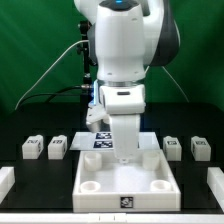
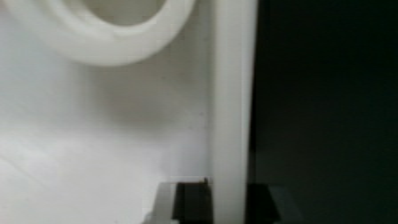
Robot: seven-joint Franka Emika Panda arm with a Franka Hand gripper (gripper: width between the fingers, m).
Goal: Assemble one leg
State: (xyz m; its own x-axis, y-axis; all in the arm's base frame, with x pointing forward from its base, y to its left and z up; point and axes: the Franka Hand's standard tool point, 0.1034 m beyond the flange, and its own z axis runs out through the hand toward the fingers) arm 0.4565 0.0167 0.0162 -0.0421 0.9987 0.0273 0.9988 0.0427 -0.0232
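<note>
The large white panel (image 1: 125, 190) with round corner sockets lies at the table's front. My gripper (image 1: 123, 157) reaches straight down onto the panel's far wall. In the wrist view the gripper (image 2: 230, 195) straddles the upright white wall (image 2: 231, 100), with a dark finger (image 2: 192, 205) pressed against each side, so it is shut on the wall. One round socket (image 2: 125, 30) shows close by. Four small white legs with tags stand on the black table: two at the exterior view's left (image 1: 33, 148) (image 1: 58, 148) and two at its right (image 1: 172, 147) (image 1: 200, 149), all apart from the gripper.
The marker board (image 1: 98, 141) lies flat behind the panel, partly hidden by the arm. White blocks (image 1: 5, 182) (image 1: 216, 186) sit at the front left and front right edges of the exterior view. A green curtain hangs behind.
</note>
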